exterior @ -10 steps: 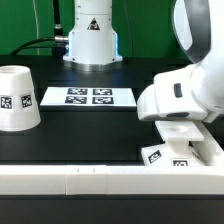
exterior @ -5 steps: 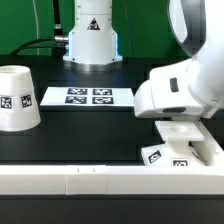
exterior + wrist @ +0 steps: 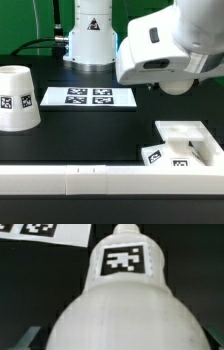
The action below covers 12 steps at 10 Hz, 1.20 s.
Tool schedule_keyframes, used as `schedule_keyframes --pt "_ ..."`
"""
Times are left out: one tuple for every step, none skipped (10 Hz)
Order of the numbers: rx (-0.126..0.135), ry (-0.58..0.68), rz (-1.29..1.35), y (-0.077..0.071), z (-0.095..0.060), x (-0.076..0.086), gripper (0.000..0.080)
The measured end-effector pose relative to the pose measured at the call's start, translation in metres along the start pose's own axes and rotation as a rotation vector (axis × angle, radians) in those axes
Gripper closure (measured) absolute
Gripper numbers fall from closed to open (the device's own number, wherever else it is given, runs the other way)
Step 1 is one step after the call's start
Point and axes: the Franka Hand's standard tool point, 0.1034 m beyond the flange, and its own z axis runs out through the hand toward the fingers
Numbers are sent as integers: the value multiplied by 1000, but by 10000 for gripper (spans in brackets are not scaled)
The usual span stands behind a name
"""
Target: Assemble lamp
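In the wrist view the white bulb (image 3: 122,297) fills the picture, its tag (image 3: 124,259) facing the camera and its narrow end pointing away. My gripper (image 3: 120,339) is shut on the bulb's wide end, and only grey slivers of the fingers show beside it. In the exterior view my hand (image 3: 160,50) hangs high above the table, right of centre, and hides all but the lower part of the bulb. The flat square base (image 3: 186,143) lies at the front right against the rail. The tapered shade (image 3: 18,97) stands at the exterior view's left.
The marker board (image 3: 88,97) lies at the middle back and also shows in the wrist view (image 3: 40,232). A long white rail (image 3: 100,180) runs along the front edge. The robot's pedestal (image 3: 92,35) stands behind the board.
My hand has risen from just above the base and moved toward the exterior view's left, and the base now shows in full.
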Motion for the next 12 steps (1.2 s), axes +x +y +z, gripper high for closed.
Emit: schedule_keyframes --pt "-1 -4 -1 -1 3 1 223" --pt "0 12 -1 -1 2 4 223" --pt "1 94 -1 -2 -3 13 223" --pt "1 151 -3 -1 -6 13 223" --pt "-4 225 -41 5 -14 13 223" --pt "-12 303 -51 11 -32 7 223" --pt "-17 360 -59 13 -46 0 223" --pt "-19 396 -72 16 -59 -2 223" --pt "-20 493 -73 17 -76 3 223" --pt "-26 578 -73 17 -73 7 223" --pt "-29 621 -71 18 -70 6 223" --pt "-33 722 -69 19 -76 11 223"
